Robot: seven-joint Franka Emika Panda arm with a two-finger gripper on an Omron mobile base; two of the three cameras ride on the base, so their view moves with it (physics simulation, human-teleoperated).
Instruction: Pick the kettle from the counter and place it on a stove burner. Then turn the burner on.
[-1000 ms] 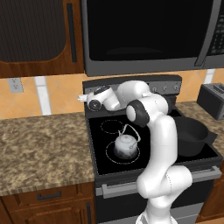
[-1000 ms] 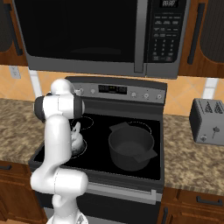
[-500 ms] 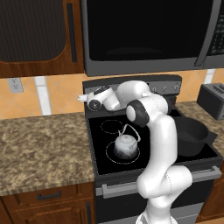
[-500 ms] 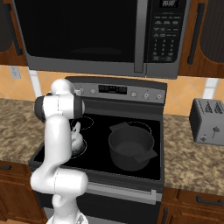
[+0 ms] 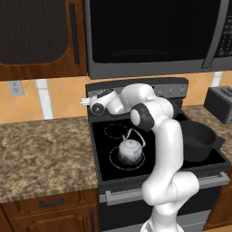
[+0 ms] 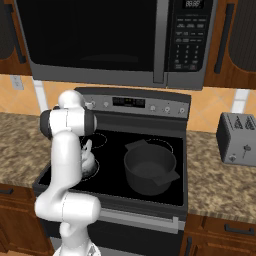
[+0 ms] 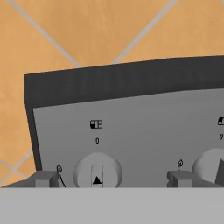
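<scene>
The kettle (image 5: 130, 150) stands upright inside the white ring of the front-left stove burner (image 5: 113, 160); in the right base view the kettle (image 6: 89, 159) is half hidden behind my arm. My gripper (image 5: 84, 101) is up at the left end of the stove's back panel (image 7: 144, 127). In the hand view the gripper (image 7: 113, 178) is open, and its fingertips (image 7: 46, 178) stand on either side of the leftmost knob (image 7: 97, 171) without touching it. The granite counter (image 5: 41, 149) lies left of the stove.
A large black pot (image 5: 197, 140) fills the stove's right side. A second knob (image 7: 210, 166) sits to the right of the first. A toaster (image 6: 238, 137) stands on the right counter, and a microwave (image 6: 110, 40) hangs above.
</scene>
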